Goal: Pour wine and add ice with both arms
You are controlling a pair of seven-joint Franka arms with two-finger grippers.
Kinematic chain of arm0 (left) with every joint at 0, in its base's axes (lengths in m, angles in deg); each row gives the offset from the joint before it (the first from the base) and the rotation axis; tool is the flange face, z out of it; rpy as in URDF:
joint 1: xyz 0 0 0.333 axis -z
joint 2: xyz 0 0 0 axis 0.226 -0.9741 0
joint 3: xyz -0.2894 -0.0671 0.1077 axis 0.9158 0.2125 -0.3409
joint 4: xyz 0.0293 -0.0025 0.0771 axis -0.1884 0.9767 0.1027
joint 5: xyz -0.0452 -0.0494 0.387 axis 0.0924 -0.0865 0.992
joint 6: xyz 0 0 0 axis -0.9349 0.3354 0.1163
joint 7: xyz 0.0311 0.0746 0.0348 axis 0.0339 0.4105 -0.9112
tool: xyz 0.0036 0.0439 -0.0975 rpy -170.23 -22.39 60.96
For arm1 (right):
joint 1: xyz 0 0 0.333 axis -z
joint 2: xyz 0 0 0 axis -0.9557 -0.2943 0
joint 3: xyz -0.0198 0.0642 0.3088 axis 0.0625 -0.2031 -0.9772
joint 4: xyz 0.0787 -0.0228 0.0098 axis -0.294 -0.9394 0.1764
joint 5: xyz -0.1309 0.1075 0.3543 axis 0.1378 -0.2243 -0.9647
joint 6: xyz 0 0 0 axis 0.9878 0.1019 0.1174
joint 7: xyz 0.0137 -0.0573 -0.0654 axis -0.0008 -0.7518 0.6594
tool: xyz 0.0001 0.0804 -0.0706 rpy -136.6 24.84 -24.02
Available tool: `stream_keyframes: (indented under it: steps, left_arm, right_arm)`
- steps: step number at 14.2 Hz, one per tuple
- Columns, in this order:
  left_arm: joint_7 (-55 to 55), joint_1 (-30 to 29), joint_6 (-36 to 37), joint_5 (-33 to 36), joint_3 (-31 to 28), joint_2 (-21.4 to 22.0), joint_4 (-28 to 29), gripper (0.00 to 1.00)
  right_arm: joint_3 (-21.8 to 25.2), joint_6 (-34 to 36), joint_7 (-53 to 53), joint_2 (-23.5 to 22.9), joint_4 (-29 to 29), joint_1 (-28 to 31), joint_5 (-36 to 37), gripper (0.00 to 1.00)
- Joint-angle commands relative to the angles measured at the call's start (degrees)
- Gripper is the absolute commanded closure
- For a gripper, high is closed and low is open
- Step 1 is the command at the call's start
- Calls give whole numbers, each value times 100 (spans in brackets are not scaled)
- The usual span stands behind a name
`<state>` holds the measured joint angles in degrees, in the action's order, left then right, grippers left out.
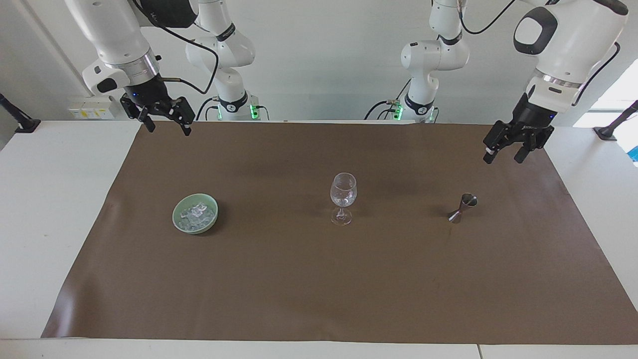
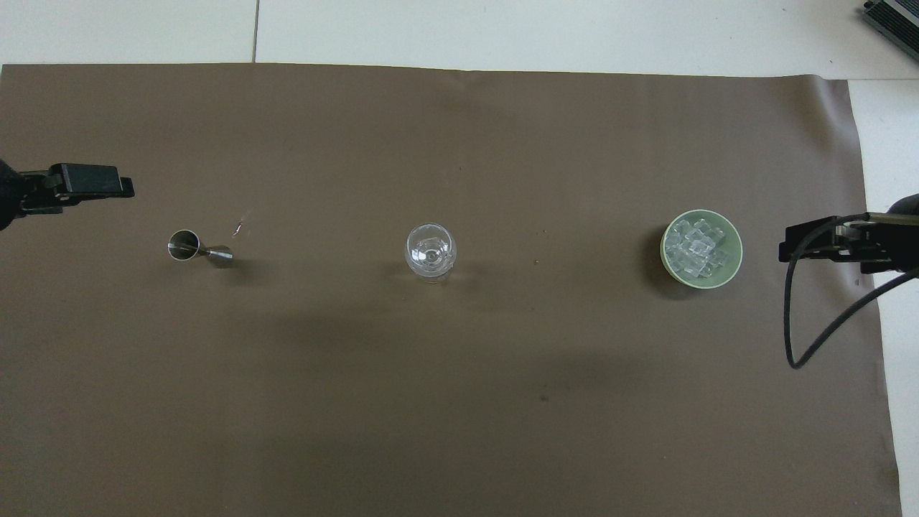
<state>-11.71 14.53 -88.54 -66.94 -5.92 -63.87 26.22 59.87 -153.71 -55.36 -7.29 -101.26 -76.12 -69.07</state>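
A clear stemmed wine glass [image 1: 343, 197] [image 2: 431, 250] stands upright mid-mat. Ice [image 1: 197, 213] [image 2: 691, 248] lies as small clear cubes in a pale green bowl [image 1: 178, 225] [image 2: 736, 253] toward the right arm's end. A steel jigger [image 1: 462, 207] [image 2: 199, 248] stands toward the left arm's end. No wine shows in either view. My left gripper [image 1: 503, 157] [image 2: 86, 188] hangs open and empty, pointing down, over the mat's edge at its own end. Raised over the mat's corner by its base, my right gripper [image 1: 168, 128] [image 2: 793, 248] is open and empty.
A brown mat [image 1: 319, 279] covers most of the white table. Black clamp posts stand at both table ends [image 1: 20, 122] [image 1: 610, 130]. A metal device [image 2: 894, 18] sits off the mat at the table's edge farthest from the robots.
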Motion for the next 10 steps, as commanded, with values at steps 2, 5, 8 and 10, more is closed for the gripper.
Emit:
stream_keyframes:
  steps: [2, 5, 8, 10]
  left_arm:
    - [133, 64, 968, 403, -52, -399, -1147, 0]
    - [212, 38, 1574, 403, -52, -741, -1859, 0]
    - [343, 55, 1901, 420, -61, -866, -2134, 0]
    - [597, 64, 2076, 420, -52, -796, -2038, 0]
  right_arm:
    - [-32, -148, 190, 162, -224, 77, 42, 0]
    - [-32, -69, 181, 153, -128, 69, 42, 0]
    - [-23, -87, 181, 153, -145, 69, 42, 0]
    - [-23, -113, 173, 153, -145, 69, 42, 0]
